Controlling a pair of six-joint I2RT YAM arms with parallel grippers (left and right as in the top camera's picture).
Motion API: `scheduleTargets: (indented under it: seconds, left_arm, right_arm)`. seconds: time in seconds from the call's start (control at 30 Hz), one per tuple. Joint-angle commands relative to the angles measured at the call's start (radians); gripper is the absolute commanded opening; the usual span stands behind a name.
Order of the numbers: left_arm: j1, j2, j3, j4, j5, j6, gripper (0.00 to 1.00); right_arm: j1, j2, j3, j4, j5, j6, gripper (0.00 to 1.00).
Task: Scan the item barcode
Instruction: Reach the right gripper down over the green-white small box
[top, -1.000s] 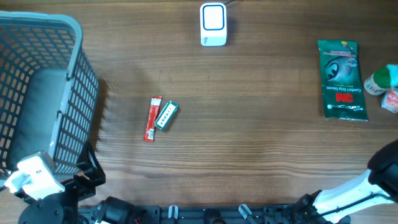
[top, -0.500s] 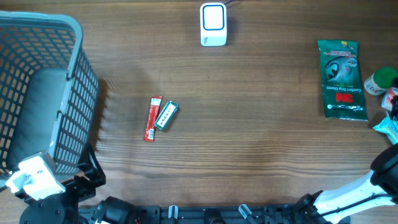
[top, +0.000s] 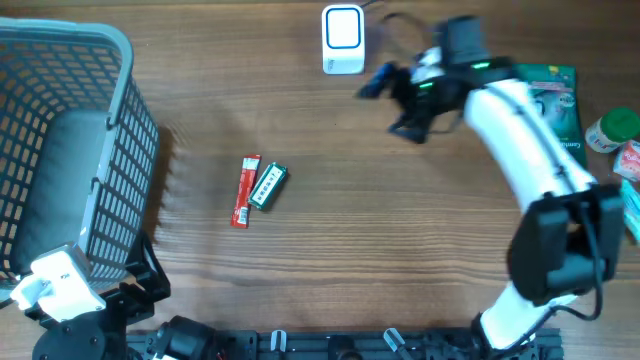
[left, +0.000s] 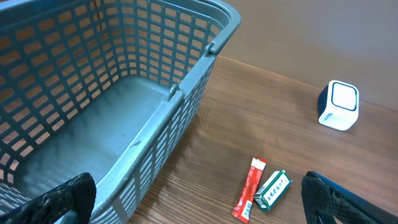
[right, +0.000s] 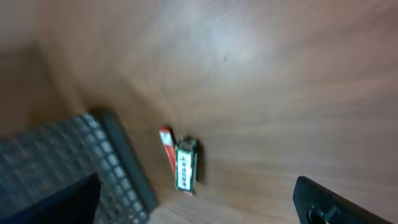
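R arm: right end effector (top: 388, 103) has jaws spread wide w/ nothing between them. Overhead is blurred there, but the two dark fingers show well apart. It hangs over the brown wood-grain bench (top: 400, 260), just right of the small white box scanner w/ blue-rimmed window (top: 342, 39); it's well clear of the surface. The white arm link runs back from it diagonally, across part of the green 3M gloves pack (top: 562, 90) at the bench's right side. A green-capped bottle (top: 612, 130) sits just beyond that pack, at the frame edge.

L arm: left end effector (left: 196, 186) is also wide, empty, w/ fingertips at the bottom corners of its wrist view. It sits high by the near corner of the grey plastic mesh basket (top: 128, 140).

Items: slim red packet (top: 245, 190) and small green-and-white pack (top: 268, 186) lie flat mid-bench, side by side and touching, green one tilted on the right. Both are near the basket's right wall, well apart from the scanner and from both end effectors. R wrist view, blurred, shows the pair w/ a basket corner beside them.
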Motion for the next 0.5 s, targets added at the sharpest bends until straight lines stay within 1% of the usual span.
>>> scheduleTargets:
  seconds: [0.0,0.03,0.07,0.1,0.13,0.23,0.27,0.3,0.47]
  left_arm:
    - [-0.004,-0.003,-0.004,0.002,-0.01,-0.003,1.0]
    - [-0.004,-0.003,-0.004,0.002,-0.01,-0.002,1.0]
    - [-0.004,-0.003,-0.004,0.002,-0.01,-0.003,1.0]
    - [-0.004,-0.003,-0.004,0.002,-0.01,-0.002,1.0]
    - [-0.004,-0.003,-0.004,0.002,-0.01,-0.002,1.0]
    - [-0.004,-0.003,-0.004,0.002,-0.01,-0.002,1.0]
    - [-0.004,-0.003,-0.004,0.002,-0.01,-0.002,1.0]
    - [-0.004,-0.003,-0.004,0.002,-0.01,-0.002,1.0]
    - [-0.004,-0.003,-0.004,0.002,-0.01,-0.002,1.0]
  right_arm:
    - [0.235,0.068,0.012,0.054,0.164,0.206,1.0]
    - [0.289,0.093,0.012,0.104,0.162,0.198,1.0]
    - [0.325,0.109,0.012,0.14,0.162,0.195,0.96]
    - [0.374,0.134,0.012,0.198,0.162,0.174,0.85]
    - [0.433,0.166,0.012,0.284,0.167,0.122,0.68]
    - [0.522,0.24,0.012,0.404,0.195,0.116,0.21]
    - [0.534,0.256,0.012,0.412,0.196,0.122,0.1]
    - [0.544,0.274,0.012,0.429,0.196,0.12,0.05]
    - [0.563,0.312,0.012,0.453,0.195,0.109,0.05]
